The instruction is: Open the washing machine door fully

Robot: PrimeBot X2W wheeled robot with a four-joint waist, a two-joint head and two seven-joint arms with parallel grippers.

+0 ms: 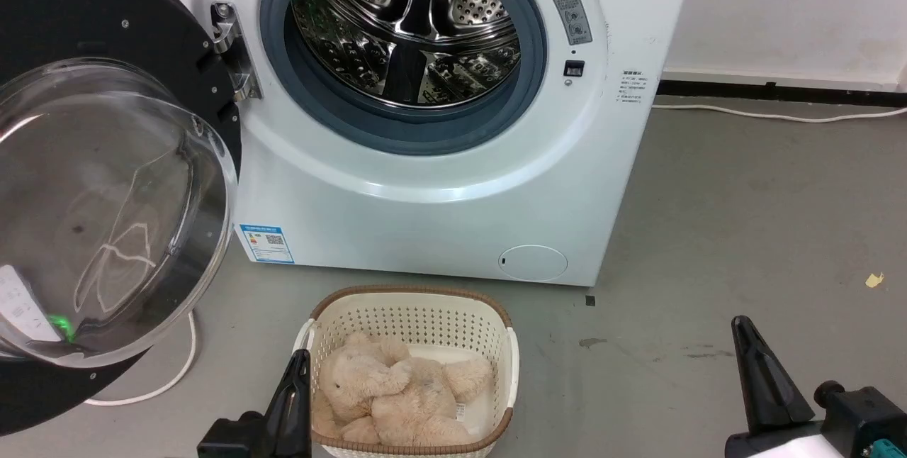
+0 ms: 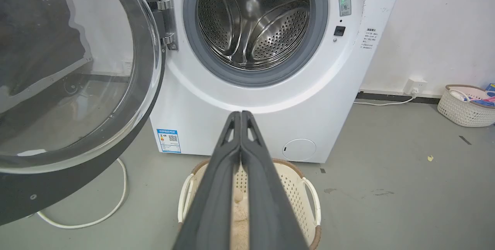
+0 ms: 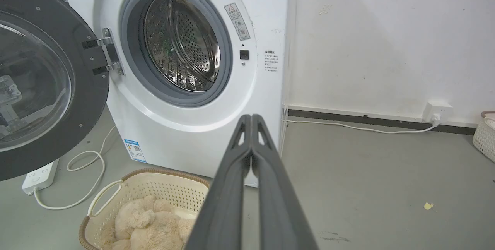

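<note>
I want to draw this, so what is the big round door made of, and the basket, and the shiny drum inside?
The washing machine door: a see-through bowl, glass or hard plastic, in a glossy black rim, probably plastic. The basket: cream plastic, judging by its moulded holes, with a brown woven-look rim. The drum: polished metal, likely steel; it mirrors the light.

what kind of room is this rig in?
Probably a laundry corner of a utility room: front-loading washing machine, its door open, a laundry basket holding a plush toy, bare grey floor.
</note>
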